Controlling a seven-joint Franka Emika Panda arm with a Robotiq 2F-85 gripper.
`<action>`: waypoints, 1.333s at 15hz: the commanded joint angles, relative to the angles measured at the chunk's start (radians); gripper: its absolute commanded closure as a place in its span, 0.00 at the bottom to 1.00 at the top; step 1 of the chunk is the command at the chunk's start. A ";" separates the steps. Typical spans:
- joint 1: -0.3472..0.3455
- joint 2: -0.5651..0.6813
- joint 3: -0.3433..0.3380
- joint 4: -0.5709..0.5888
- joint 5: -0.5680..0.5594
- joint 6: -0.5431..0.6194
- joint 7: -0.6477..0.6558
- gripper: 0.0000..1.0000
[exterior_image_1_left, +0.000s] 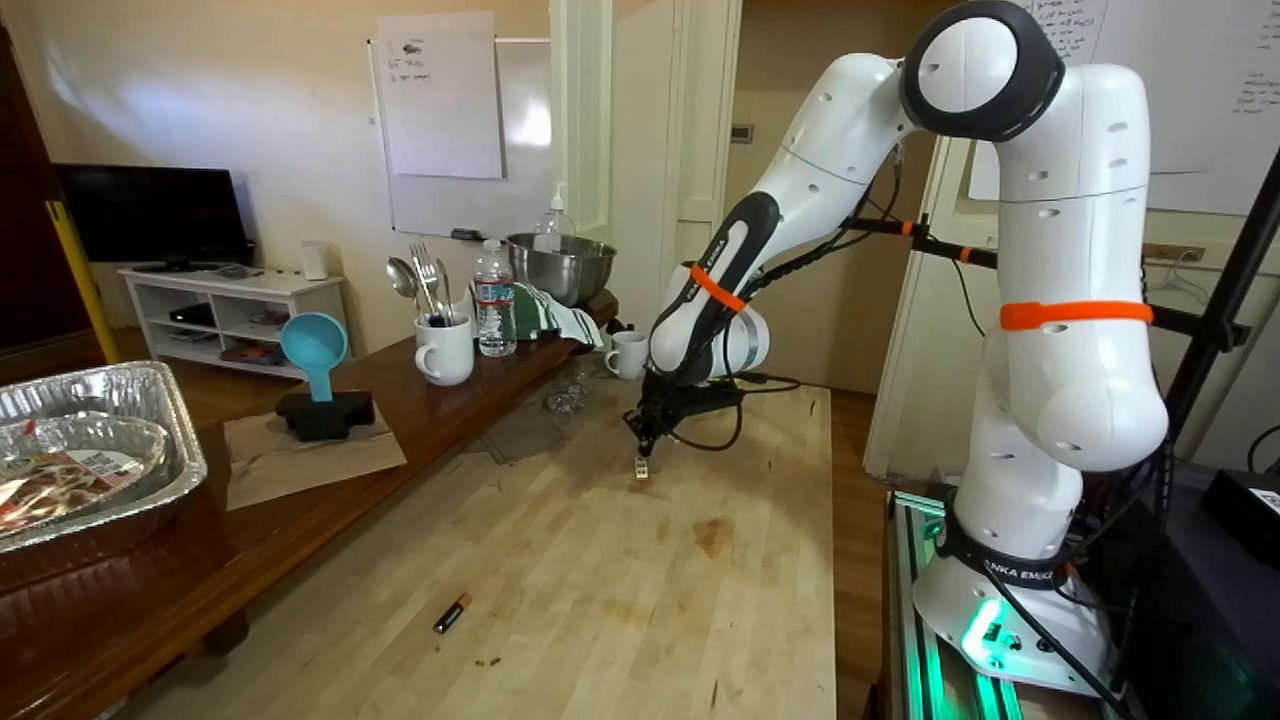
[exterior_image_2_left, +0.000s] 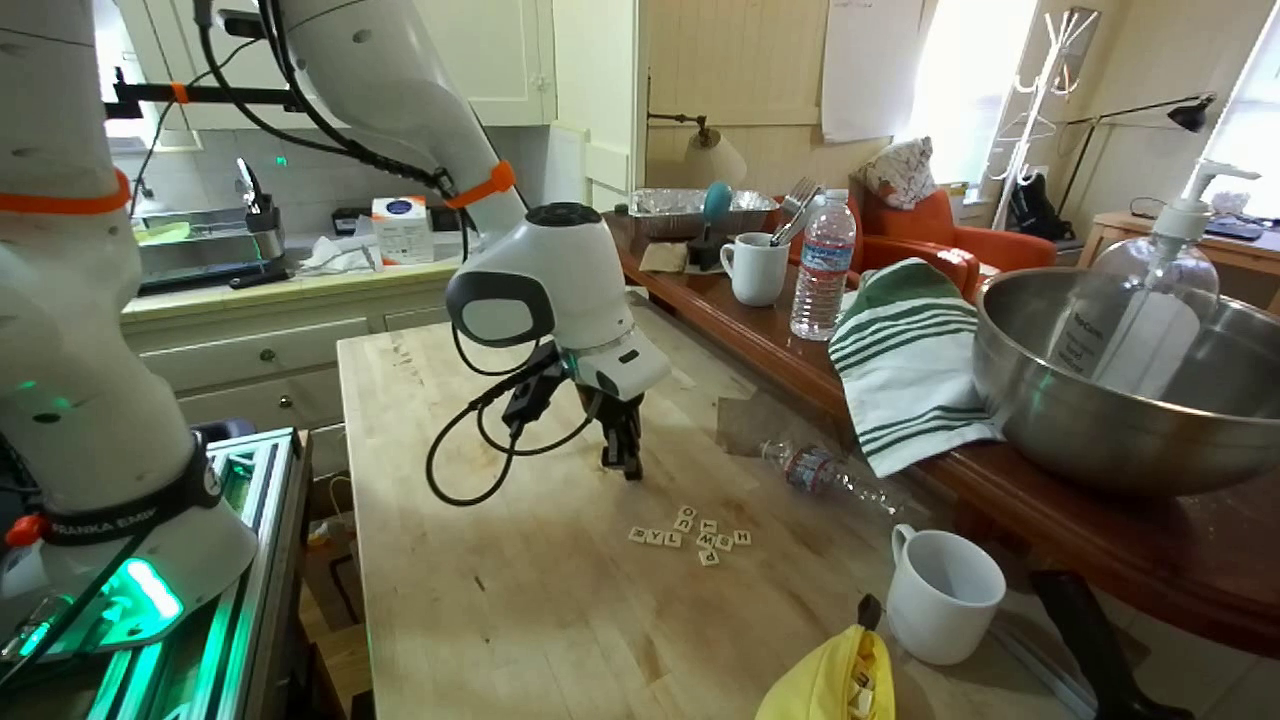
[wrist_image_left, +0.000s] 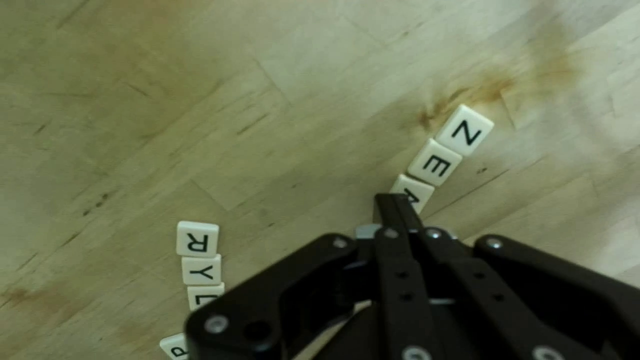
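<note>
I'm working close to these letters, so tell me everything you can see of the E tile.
In the wrist view, the E tile is a cream-white square with a black letter, smooth, perhaps plastic. It lies flat, face up, on the wooden tabletop, between the N-or-Z tile and a partly hidden tile, apparently edge to edge with both. The shut gripper doesn't cover it.

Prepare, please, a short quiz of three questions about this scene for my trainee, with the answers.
1. True or false: the black two-finger gripper is shut.
2. What is inside the round silver metal bowl? (a) a yellow fabric pouch; (b) a clear plastic pump bottle; (c) a white mug.
3. Fill in: in the wrist view, the middle of the three square cream letter tiles nearest the gripper's tip shows the letter ___.
Key: 1 true; 2 b; 3 E.
</note>
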 joint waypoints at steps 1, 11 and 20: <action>-0.049 -0.046 0.032 -0.006 -0.083 -0.060 0.074 1.00; -0.133 -0.123 0.034 0.005 -0.108 -0.145 -0.098 1.00; -0.212 -0.030 0.003 0.084 -0.057 -0.117 -0.240 1.00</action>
